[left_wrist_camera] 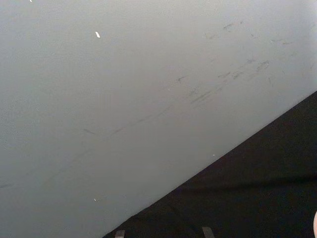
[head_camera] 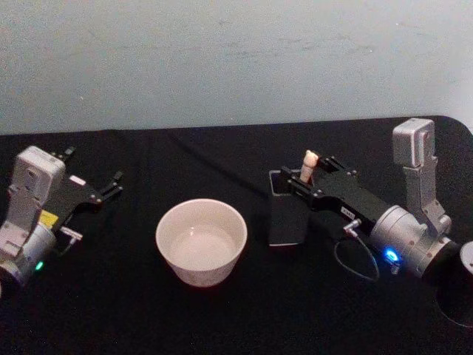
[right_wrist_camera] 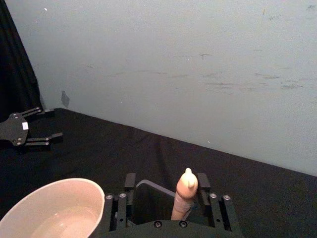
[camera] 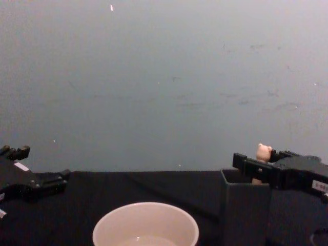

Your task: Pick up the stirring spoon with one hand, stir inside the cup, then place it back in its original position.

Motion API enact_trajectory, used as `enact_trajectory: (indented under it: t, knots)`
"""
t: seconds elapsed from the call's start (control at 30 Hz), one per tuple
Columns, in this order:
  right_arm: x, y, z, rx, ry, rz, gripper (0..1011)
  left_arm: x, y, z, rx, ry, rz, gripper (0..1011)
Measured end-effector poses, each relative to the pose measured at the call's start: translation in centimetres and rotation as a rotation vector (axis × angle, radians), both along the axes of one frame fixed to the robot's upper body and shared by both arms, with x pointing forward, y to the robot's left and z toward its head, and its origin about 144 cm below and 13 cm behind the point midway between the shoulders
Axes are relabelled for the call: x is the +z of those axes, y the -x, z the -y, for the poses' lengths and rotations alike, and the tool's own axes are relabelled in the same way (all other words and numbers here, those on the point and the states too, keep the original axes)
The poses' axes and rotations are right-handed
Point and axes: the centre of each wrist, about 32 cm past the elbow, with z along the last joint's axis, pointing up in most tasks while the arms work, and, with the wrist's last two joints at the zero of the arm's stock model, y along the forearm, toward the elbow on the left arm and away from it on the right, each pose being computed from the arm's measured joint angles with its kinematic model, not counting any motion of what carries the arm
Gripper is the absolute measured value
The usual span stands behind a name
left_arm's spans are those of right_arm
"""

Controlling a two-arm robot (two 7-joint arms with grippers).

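The right tool [head_camera: 299, 180] sits at the mouth of the dark grey holder box [head_camera: 287, 214], its fingers opening either side of the stirring spoon's [head_camera: 308, 164] bear-topped handle, letting it go. This looks like the release step; next it must open fully, then draw back, leaving the spoon in the box just beside the cream cup on the black counter [head_camera: 111, 296]. The left tool [head_camera: 92, 188] rests wide open, well apart

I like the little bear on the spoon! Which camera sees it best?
The chest view: the stirring spoon shows its bear head side-on, ears visible, above the holder. The right wrist view shows its back; the head view shows it small.
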Motion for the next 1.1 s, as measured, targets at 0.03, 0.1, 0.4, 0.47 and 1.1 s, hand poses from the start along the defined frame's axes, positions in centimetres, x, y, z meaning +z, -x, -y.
enact_trajectory:
  t: [0.03, 0.1, 0.4, 0.47, 1.1]
  knots:
    - [0.0, 0.0, 0.0, 0.000, 0.000, 0.000, 761, 0.0, 0.0, 0.0, 0.000, 0.000, 0.000, 1001]
    - [0.0, 0.0, 0.0, 0.000, 0.000, 0.000, 817, 0.0, 0.0, 0.0, 0.000, 0.000, 0.000, 1001]
    - [0.1, 0.0, 0.0, 0.001, -0.005, 0.012, 1002, 0.0, 0.0, 0.0, 0.000, 0.000, 0.000, 1001]
    - [0.3, -0.1, 0.1, -0.001, -0.010, 0.030, 1000, 0.0, 0.0, 0.0, 0.000, 0.000, 0.000, 1001]
    - [0.4, -1.7, 2.8, -0.305, 0.075, 0.132, 1000, 0.0, 0.0, 0.0, 0.000, 0.000, 0.000, 1001]
